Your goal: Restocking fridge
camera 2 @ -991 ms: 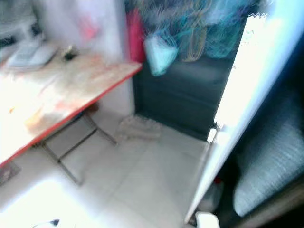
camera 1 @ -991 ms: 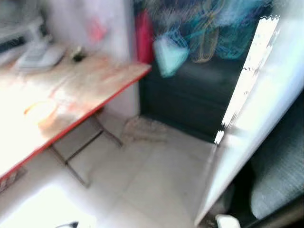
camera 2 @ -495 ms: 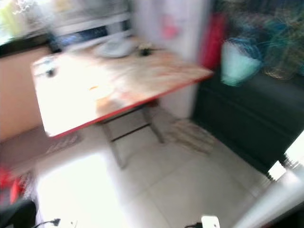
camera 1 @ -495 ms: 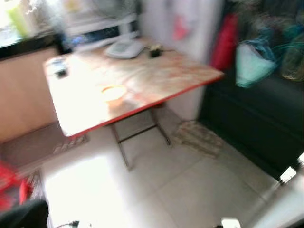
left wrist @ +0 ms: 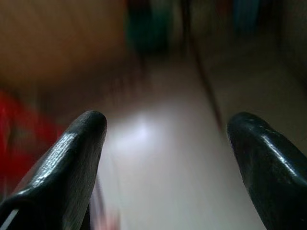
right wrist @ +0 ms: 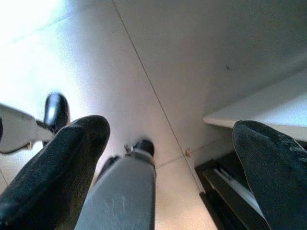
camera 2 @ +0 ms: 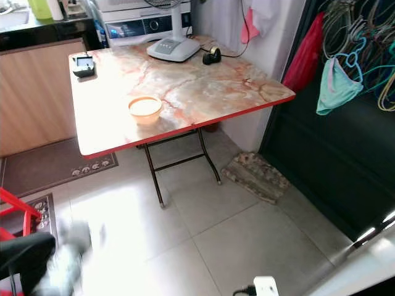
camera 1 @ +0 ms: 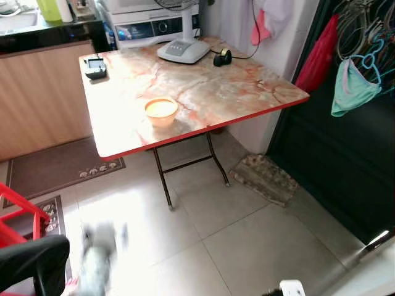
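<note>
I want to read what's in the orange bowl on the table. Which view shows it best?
The left eye view: the bowl sits slightly larger there, its pale inside lit. The right eye view shows the same bowl, barely smaller. The wrist views point at the floor.

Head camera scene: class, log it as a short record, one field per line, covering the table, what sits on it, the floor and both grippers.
table: marble-look top, red edge, folding legs
on table: orange bowl, fan base, tape roll, small black device
floor: pale tiles, mat by the dark door
left gripper: open
right gripper: open, above tiles
</note>
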Controlling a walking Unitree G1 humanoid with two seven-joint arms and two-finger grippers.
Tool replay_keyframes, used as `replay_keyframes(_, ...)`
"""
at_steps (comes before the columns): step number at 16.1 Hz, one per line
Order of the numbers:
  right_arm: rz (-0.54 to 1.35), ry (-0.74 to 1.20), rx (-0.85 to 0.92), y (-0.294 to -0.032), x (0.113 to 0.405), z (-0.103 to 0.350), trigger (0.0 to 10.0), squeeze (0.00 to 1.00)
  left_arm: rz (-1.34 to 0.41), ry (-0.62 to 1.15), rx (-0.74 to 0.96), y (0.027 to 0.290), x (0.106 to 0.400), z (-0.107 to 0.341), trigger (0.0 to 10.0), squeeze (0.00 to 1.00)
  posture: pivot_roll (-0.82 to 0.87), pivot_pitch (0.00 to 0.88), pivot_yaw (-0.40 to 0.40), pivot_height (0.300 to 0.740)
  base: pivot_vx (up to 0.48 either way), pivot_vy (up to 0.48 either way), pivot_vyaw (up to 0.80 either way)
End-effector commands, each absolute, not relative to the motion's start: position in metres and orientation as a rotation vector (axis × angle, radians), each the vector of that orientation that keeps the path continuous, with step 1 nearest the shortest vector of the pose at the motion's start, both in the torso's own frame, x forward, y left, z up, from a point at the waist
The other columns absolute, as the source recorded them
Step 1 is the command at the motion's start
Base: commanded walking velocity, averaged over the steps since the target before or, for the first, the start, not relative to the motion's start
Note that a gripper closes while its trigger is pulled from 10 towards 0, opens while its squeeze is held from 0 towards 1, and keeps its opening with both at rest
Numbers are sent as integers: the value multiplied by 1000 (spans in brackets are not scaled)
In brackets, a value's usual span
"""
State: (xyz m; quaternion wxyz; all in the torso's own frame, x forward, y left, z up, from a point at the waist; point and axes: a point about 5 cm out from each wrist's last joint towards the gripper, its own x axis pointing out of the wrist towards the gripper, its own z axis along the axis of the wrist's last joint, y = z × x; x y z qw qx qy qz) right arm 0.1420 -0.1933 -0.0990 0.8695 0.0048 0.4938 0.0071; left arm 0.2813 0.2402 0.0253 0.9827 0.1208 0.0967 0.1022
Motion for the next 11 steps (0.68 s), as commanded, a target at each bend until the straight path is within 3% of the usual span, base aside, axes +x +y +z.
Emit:
replay_keyframes(1,11,1046,14,-195,136,-101,10000,0,188,177,218,234,274,21,10000,0,86,32,-10,740,0,0,0)
replay_keyframes(8,7,1057,-4,-196,134,-101,10000,0,55,-154,166,195,278,78,10000,0,82,42,-1,740,0,0,0)
replay_keyframes(11,10,1045,19,-193,135,-101,10000,0,42,-193,69,181,285,94,10000,0,84,46,-4,740,91,0,0)
